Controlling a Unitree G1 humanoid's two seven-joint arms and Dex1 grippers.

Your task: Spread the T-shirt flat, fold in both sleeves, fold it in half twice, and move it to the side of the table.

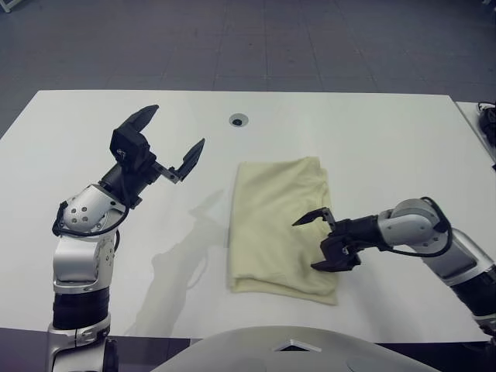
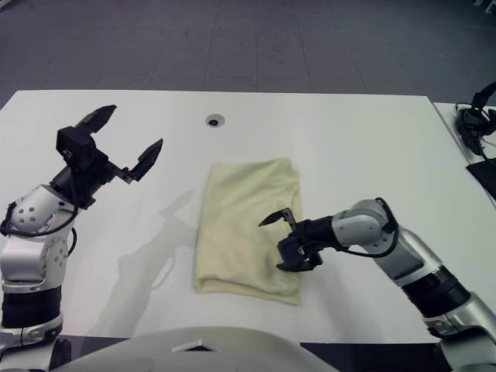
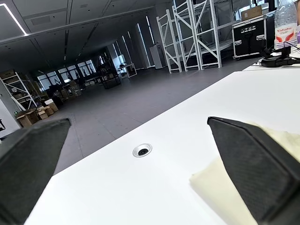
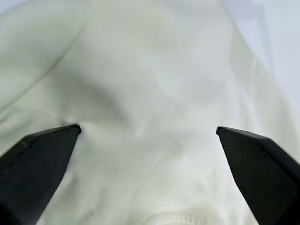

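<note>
A pale yellow T-shirt [image 1: 271,217] lies folded into a tall rectangle in the middle of the white table [image 1: 372,139]. My right gripper [image 1: 316,242] hovers open over the shirt's lower right part, one finger above and one near the cloth; the right wrist view looks down on the fabric [image 4: 150,93] between its fingertips [image 4: 37,154]. My left gripper [image 1: 172,138] is raised above the table to the left of the shirt, open with nothing in it. The left wrist view catches a corner of the shirt [image 3: 220,187].
A round cable grommet [image 1: 239,119] is set in the table behind the shirt. Cables and dark gear [image 2: 473,124] lie on a neighbouring table at the far right. Bare tabletop stretches to the left and right of the shirt.
</note>
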